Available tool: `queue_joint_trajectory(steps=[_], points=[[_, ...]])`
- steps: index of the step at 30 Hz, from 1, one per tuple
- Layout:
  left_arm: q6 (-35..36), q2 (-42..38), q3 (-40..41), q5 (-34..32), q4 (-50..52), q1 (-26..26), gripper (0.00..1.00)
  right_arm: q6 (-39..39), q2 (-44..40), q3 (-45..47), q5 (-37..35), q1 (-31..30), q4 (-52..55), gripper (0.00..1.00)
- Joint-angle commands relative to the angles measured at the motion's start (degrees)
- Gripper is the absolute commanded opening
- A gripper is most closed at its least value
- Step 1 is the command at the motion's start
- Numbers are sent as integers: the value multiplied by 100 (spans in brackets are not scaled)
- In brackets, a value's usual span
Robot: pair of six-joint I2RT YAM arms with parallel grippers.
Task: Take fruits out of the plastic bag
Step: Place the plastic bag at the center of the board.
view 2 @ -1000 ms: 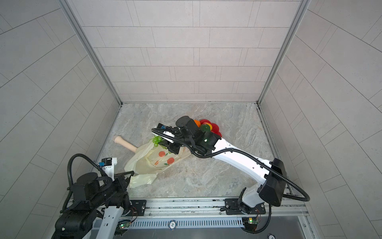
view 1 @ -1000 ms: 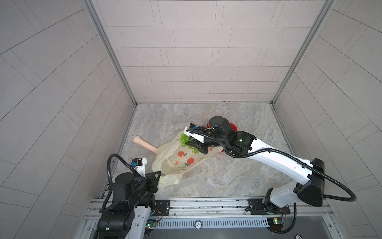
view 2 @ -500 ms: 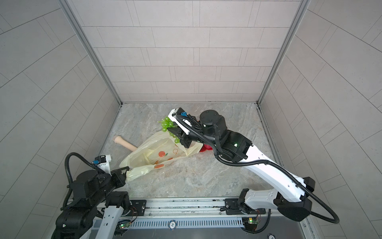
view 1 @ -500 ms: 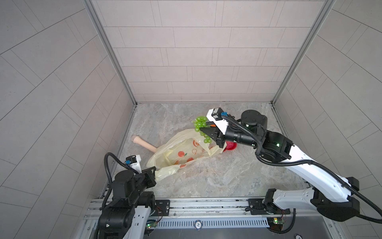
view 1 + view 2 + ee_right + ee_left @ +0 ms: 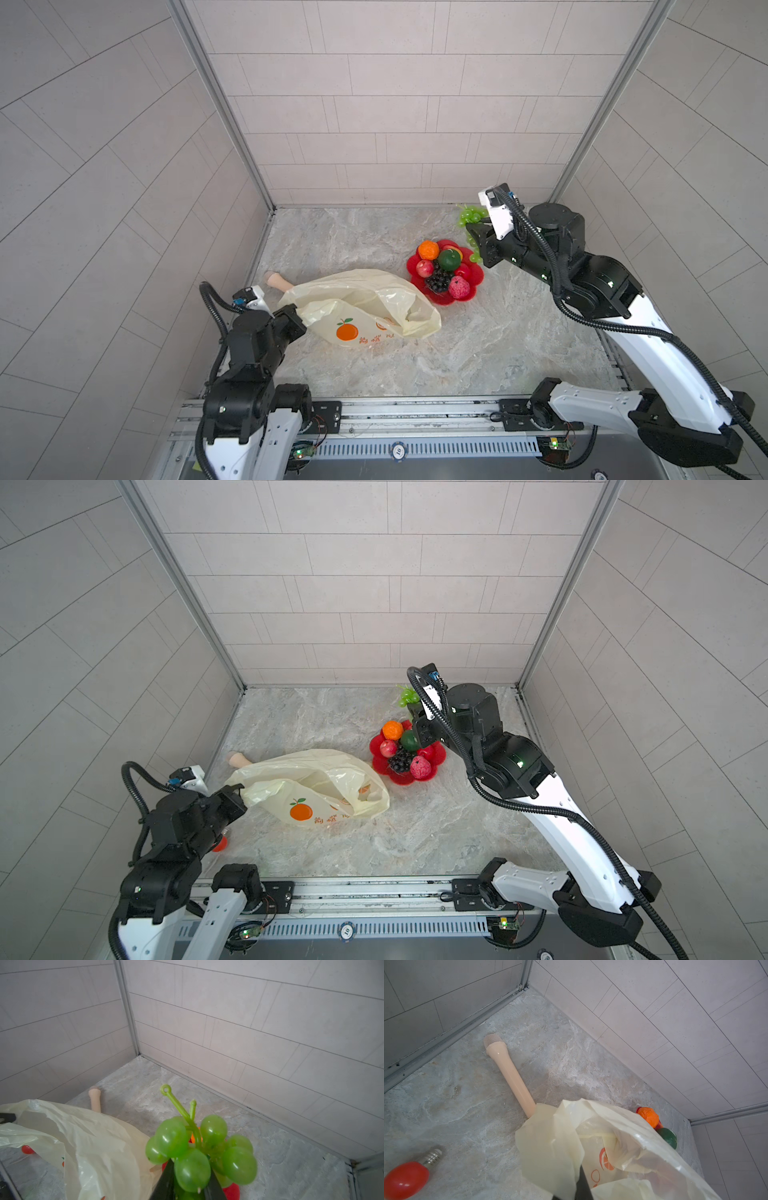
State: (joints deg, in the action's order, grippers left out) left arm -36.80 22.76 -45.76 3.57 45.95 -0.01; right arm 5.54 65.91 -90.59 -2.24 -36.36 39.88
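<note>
Right gripper (image 5: 473,237): closed on the green grape bunch (image 5: 199,1153). The bunch is held in the air above the far right edge of the plate, with its stalk pointing away from the jaws.
Left gripper (image 5: 293,316): closed on a pinched edge of the plastic bag (image 5: 365,299), at the end nearest the left arm.
Writing: an orange picture (image 5: 347,331) with a green leaf is printed on the side of the bag. A row of orange characters is printed to the right of it, too small to be read.
Bag position: laid crumpled on the marble table (image 5: 478,353), its open end turned toward the plate. The contents cannot be made out.
Plate (image 5: 478,277): red, flower-shaped, set just beside the open end of the bag.
Plate load: orange (image 5: 428,249), dark green round fruit (image 5: 450,260), red apple (image 5: 424,268), dark grape bunch (image 5: 437,280) and bumpy pink fruit (image 5: 459,287), packed touching one another.
Beige stick (image 5: 510,1072): laid on the table behind the bag, with one end covered by the plastic.
Red light bulb (image 5: 406,1178): laid on the table beside the left arm, apart from the bag.
Obstruction: the right side of the plate is overhung by the right arm.
</note>
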Motion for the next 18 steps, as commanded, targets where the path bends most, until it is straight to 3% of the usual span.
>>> queue_joint_trajectory(steps=[1, 11, 18], points=[[-231, -5, 69, -147, -576, 32, 0, 341, 48, 202, -58, 155, 294, 24], [-239, -535, 241, -409, -312, 37, 0, 765, 1154, 1139, 503, 226, -467, 26], [-1070, 222, 526, -1179, -1616, 36, 0, 596, 2778, 281, 613, 226, 144, 27]])
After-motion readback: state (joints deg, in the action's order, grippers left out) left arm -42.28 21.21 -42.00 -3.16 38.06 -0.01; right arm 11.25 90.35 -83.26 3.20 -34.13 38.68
